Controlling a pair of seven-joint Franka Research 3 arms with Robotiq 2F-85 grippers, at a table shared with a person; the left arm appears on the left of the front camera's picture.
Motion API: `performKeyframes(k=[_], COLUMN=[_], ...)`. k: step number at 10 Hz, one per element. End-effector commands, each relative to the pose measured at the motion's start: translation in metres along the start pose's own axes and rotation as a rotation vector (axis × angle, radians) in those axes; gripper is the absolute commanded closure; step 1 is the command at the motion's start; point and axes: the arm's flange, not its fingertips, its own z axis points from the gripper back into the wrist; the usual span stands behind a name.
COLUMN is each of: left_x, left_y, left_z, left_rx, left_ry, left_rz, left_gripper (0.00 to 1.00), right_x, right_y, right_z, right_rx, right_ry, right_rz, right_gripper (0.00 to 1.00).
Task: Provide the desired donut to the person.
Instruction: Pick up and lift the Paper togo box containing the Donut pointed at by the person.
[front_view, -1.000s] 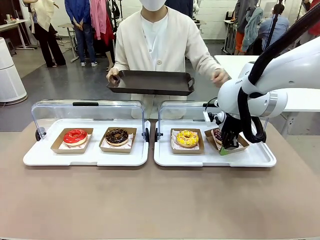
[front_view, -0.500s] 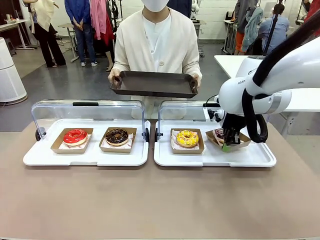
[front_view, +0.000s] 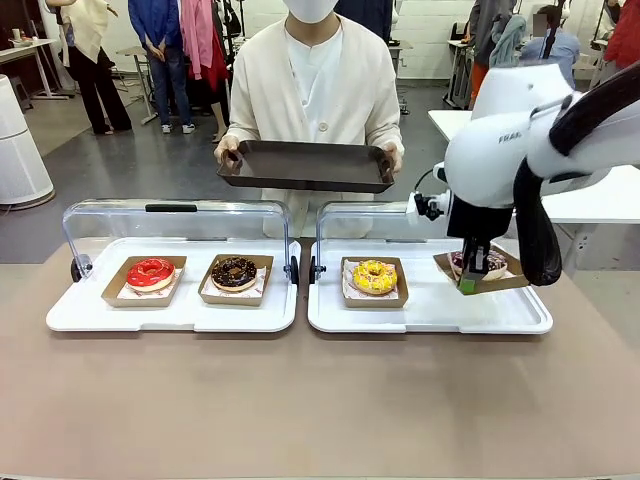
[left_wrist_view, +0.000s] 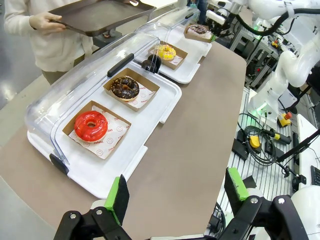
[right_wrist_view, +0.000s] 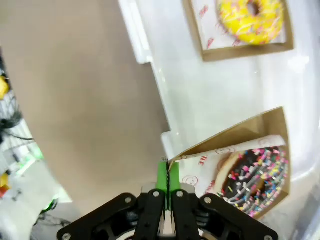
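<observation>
My right gripper is shut on the rim of a brown paper box that holds a chocolate donut with coloured sprinkles. The box hangs tilted a little above the right white tray. In the right wrist view the green pads pinch the box's corner, with the sprinkled donut to their right. Across the table the person holds a dark serving tray in both hands. My left gripper hangs open above the near table edge, holding nothing.
A yellow donut sits in its box on the right tray. A red donut and a chocolate donut sit on the left tray. Clear lids stand raised behind both trays. The brown tabletop lies in front.
My right gripper has lifted the box with the sprinkled donut up off the right tray and slightly to the right. The person now grips the dark tray with both hands.
</observation>
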Motion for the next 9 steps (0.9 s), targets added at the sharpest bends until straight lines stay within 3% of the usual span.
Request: performKeyframes(k=[1, 5, 9], left_x=[0.001, 0.001, 0.001], left_y=[-0.001, -0.001, -0.001], left_z=[0.001, 0.001, 0.001], left_rx=[-0.005, -0.005, -0.005], left_ry=[-0.018, -0.018, -0.018], left_rz=[-0.012, -0.012, -0.012], left_gripper=[0.00, 0.00, 0.00], right_x=[-0.005, -0.014, -0.012], right_y=[0.030, 0.065, 0.066], right_z=[0.036, 0.105, 0.176], right_rx=[-0.007, -0.028, -0.116], right_ry=[0.003, 0.027, 0.021], right_rz=[-0.014, -0.046, -0.087], right_gripper=[1.00, 1.00, 1.00])
